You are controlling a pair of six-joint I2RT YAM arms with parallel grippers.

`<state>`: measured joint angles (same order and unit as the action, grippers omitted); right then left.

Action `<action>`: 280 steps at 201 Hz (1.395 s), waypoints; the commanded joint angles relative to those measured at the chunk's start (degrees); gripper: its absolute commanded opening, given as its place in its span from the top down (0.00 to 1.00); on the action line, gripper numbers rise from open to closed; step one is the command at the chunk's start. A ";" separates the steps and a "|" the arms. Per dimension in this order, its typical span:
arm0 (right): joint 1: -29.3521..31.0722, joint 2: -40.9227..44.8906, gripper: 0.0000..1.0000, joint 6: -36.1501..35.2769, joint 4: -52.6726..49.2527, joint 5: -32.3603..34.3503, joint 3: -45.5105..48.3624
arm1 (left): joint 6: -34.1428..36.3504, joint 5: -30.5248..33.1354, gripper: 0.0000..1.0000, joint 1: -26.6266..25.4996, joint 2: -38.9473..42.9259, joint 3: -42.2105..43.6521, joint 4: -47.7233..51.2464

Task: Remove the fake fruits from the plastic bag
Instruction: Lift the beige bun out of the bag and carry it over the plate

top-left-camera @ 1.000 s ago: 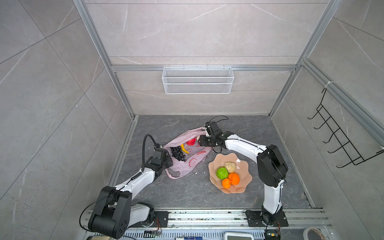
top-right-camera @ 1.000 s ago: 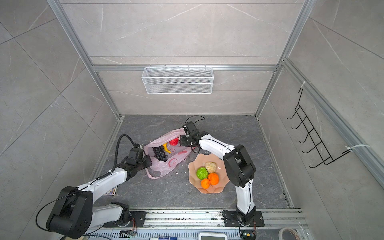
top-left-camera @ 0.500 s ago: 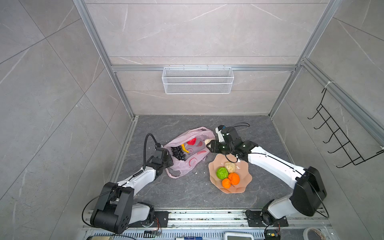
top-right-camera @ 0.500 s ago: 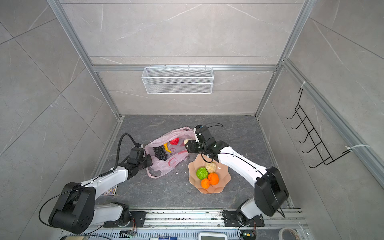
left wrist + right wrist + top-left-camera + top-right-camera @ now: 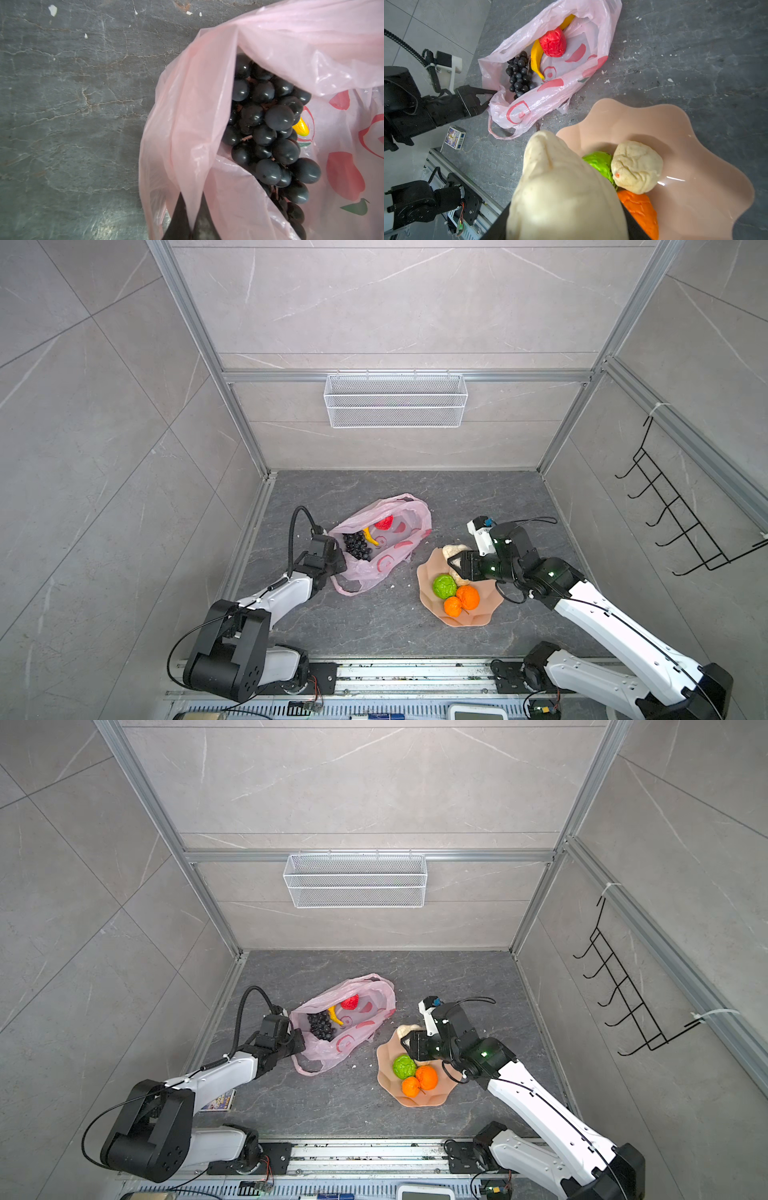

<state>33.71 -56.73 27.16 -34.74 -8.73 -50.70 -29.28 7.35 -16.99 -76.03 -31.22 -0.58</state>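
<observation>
the right gripper (image 5: 456, 563) is carrying a beige lump (image 5: 454, 550) clear of the bag (image 5: 376, 569), at whose mouth it was working a second ago, and is now hanging over the far rim of the plate (image 5: 484, 614). its arm is swinging out wide to the right, elbow dropping low. the bag's far rim is spreading a little wider.

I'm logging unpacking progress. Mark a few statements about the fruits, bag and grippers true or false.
The grape bunch lies inside the plastic bag. True.
The right gripper holds a beige lump near the plate. True.
The banana lies on the plate. False: it is in the bag, next to the red apple.
The left gripper is open, clear of the bag. False: it is shut on the bag's edge.
</observation>
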 commanded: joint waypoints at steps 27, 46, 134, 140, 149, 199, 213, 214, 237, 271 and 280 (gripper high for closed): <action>-0.16 3.29 0.52 -3.97 -3.85 6.48 2.56 | 1.54 -0.38 1.00 0.35 -0.17 0.36 -2.57; -0.16 4.20 0.52 -9.17 -1.46 8.22 2.28 | 1.53 -0.76 1.00 0.36 0.07 0.63 -2.85; -9.06 -3.77 0.54 -38.55 -6.00 -7.66 -4.31 | 1.24 -2.20 0.99 0.88 1.56 1.65 -3.47; -10.35 -3.98 0.54 -40.77 -6.74 -9.86 -4.08 | 1.24 -2.46 0.99 0.99 1.66 1.73 -3.46; -11.39 -4.26 0.54 -44.07 -8.10 -11.11 -3.76 | 1.24 -2.59 0.99 1.08 1.85 1.78 -3.38; -12.80 -4.26 0.52 -55.55 -15.47 -16.28 -2.84 | 1.00 -3.03 0.99 1.47 1.59 1.72 -3.29; -12.84 -5.09 0.51 -57.08 -17.85 -16.54 -3.33 | 0.89 -3.18 0.99 1.44 1.81 1.76 -3.29; -12.82 -5.16 0.51 -57.11 -17.92 -16.47 -3.30 | 0.89 -3.16 0.99 1.44 1.83 1.77 -3.29; -12.75 -6.73 0.50 -57.96 -19.25 -14.23 -2.99 | 0.82 -3.28 0.99 1.51 1.85 1.62 -3.11; -12.79 -7.87 0.49 -58.26 -17.54 -11.36 -1.82 | 0.89 -3.18 0.99 1.49 1.86 1.67 -3.02; -12.79 -8.52 0.50 -58.38 -17.16 -10.47 -1.61 | 0.89 -3.18 0.99 1.46 1.85 1.64 -2.91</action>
<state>21.23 -64.10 -29.45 -51.44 -21.50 -53.43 -28.93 4.58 -15.75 -75.35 -29.63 -2.76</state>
